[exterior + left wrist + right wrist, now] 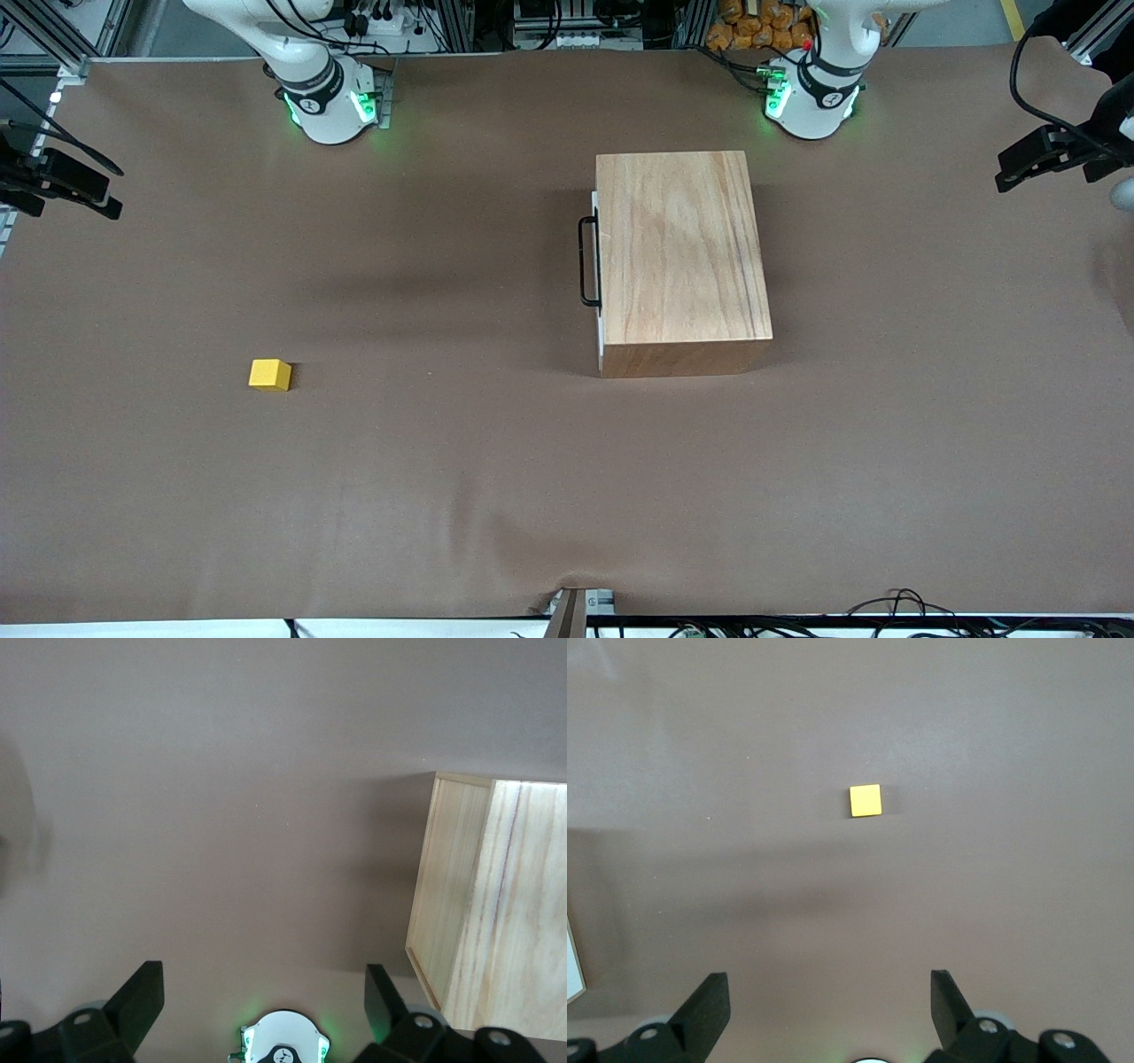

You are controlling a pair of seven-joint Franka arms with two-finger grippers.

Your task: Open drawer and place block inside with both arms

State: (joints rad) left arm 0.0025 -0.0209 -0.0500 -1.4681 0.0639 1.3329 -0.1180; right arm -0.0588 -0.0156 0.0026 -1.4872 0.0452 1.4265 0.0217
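Drawer shut in wooden box, bare cloth in front. Block alone toward right arm's end. Left gripper, right gripper raised, both spread wide, holding nothing.

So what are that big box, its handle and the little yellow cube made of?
The box looks like light, unpainted wood: grain streaks run across its top and side. Its handle is a thin black bar, probably metal, though painted plastic would look alike. The yellow cube has an even, matte colour with no grain showing, so it may be painted wood or plastic.
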